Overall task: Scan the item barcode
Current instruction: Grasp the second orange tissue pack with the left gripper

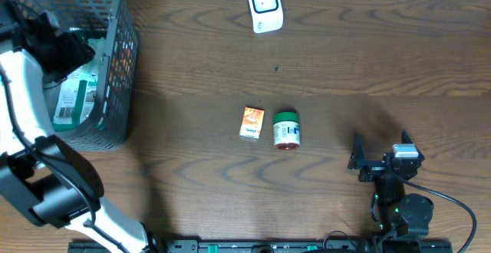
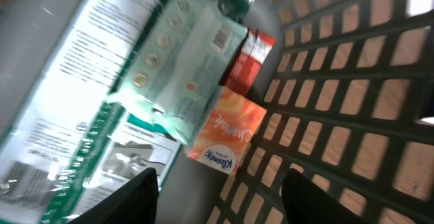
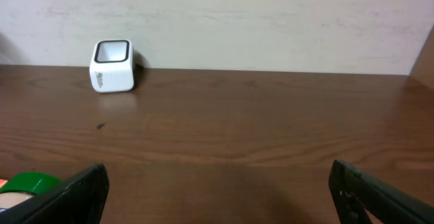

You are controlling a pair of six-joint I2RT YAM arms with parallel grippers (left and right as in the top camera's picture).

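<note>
Inside the basket, at the left end of the surface, lies the orange tissue pack that I take to be the item to scan. It rests against the mesh wall, partly overlapped by a pale green pack, with a red box beyond it. My left gripper hangs just above it, jaws apart and nothing between them.

To do this well, I would come down with the fingers straddling the pack's narrow sides, clear of the green pack and the mesh. I would then close firmly and lift straight up before carrying it to the scanner at the far edge. I cannot see a barcode on the pack, so its faces may need turning.

Only the left wrist view shows the basket's contents clearly; overhead, the arm and the wall partly hide them. The overhead view shows a small orange box and a green-lidded jar mid-surface. It also shows my right gripper near the front, wide open and empty.
</note>
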